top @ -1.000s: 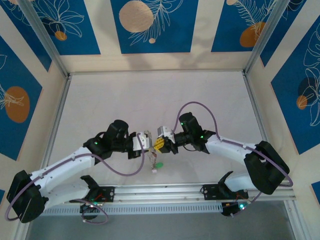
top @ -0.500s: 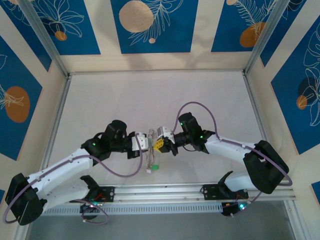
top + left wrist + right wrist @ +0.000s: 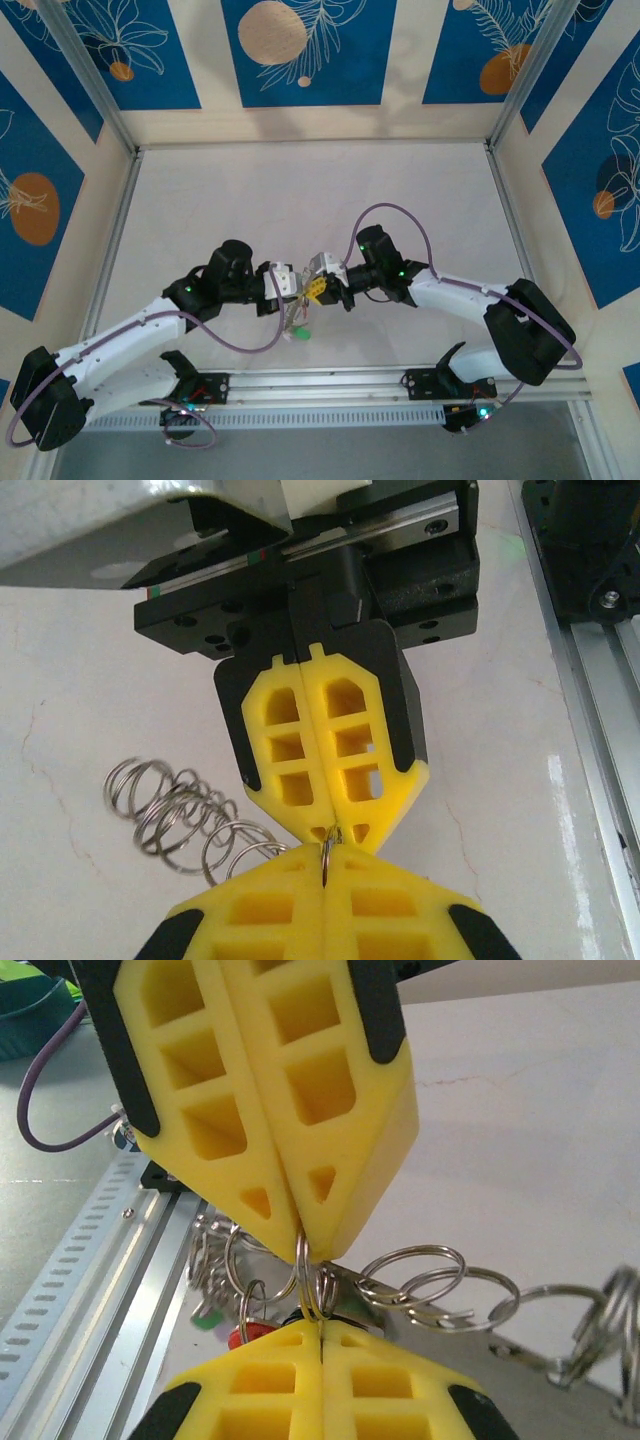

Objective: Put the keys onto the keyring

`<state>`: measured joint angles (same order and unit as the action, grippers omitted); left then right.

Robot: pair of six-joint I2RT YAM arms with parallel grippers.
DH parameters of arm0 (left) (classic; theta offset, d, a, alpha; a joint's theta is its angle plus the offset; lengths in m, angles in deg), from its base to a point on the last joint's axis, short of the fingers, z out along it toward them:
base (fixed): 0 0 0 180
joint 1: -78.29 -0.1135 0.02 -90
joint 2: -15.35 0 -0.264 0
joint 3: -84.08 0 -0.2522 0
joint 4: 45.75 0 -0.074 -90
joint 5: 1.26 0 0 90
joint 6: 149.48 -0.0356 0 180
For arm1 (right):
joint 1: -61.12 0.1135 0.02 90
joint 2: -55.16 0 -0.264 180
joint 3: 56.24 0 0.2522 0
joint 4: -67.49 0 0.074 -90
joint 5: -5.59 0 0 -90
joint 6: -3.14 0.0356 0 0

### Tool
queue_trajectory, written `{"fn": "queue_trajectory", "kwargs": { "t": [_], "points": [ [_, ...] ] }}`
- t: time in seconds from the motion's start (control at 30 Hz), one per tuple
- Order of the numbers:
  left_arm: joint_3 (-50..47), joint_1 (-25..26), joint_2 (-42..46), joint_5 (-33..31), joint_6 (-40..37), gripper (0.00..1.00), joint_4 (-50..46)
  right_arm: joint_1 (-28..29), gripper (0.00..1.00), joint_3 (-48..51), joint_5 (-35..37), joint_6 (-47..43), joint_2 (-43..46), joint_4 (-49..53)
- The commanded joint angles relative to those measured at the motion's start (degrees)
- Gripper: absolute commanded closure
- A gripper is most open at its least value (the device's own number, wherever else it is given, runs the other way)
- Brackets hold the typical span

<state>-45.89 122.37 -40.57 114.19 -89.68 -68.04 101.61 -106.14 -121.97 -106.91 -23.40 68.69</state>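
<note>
My left gripper (image 3: 288,284) and right gripper (image 3: 315,287) meet tip to tip above the table's near middle. Both are shut on the same thin grey keyring (image 3: 303,1263), which stands edge-on between them. In the left wrist view my left gripper (image 3: 327,850) pinches the keyring (image 3: 327,852), with the right fingers (image 3: 340,750) just above. In the right wrist view my right gripper (image 3: 320,1326) grips its lower part. The keys (image 3: 295,328) hang below in a bunch, with a red tag (image 3: 250,1333) and a green tag (image 3: 207,1320) showing. The key blades are mostly hidden.
A chain of loose linked metal rings (image 3: 440,1278) trails off the bunch onto the white table (image 3: 300,200); the same rings (image 3: 180,815) lie left of the fingers. The aluminium rail (image 3: 320,382) runs along the near edge, close under the hanging bunch.
My right gripper has closed the last bit onto the ring. The left gripper has hardly moved, and the hanging bunch has swung left.
</note>
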Motion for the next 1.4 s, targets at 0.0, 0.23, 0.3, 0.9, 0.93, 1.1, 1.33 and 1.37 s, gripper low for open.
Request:
{"fn": "queue_trajectory", "kwargs": {
  "t": [0.0,0.23,0.3,0.9,0.93,1.1,1.33,1.37],
  "points": [
    [0.19,0.52,1.03,1.49,1.71,1.00,5.44,0.64,1.00,-0.66,-0.96,0.34,-0.77,0.00],
    [0.20,0.57,1.13,1.16,2.16,1.00,5.60,0.56,0.80,0.77,1.70,-0.03,2.35,-0.78],
    [-0.12,0.44,0.94,1.27,1.99,1.00,6.03,0.55,0.77,1.78,1.64,-0.81,3.75,-1.92],
    [-0.20,0.55,0.72,3.64,3.25,1.00,7.97,0.46,0.74,4.00,4.09,-1.39,7.52,-7.07],
    [-0.50,0.51,0.73,3.83,3.21,1.00,8.35,0.46,0.74,3.83,3.84,-1.39,7.40,-6.87],
    [-0.75,0.53,0.85,3.90,4.15,1.00,9.21,0.64,0.81,3.54,2.30,-0.78,6.16,-7.93],
    [-1.41,0.50,1.48,1.62,3.83,1.00,8.20,0.82,1.00,3.80,2.31,-0.75,6.24,-8.34],
    [-1.83,0.48,1.75,0.49,3.53,1.00,7.99,0.69,1.00,3.82,2.63,-0.97,6.59,-7.89]
  ]
}}
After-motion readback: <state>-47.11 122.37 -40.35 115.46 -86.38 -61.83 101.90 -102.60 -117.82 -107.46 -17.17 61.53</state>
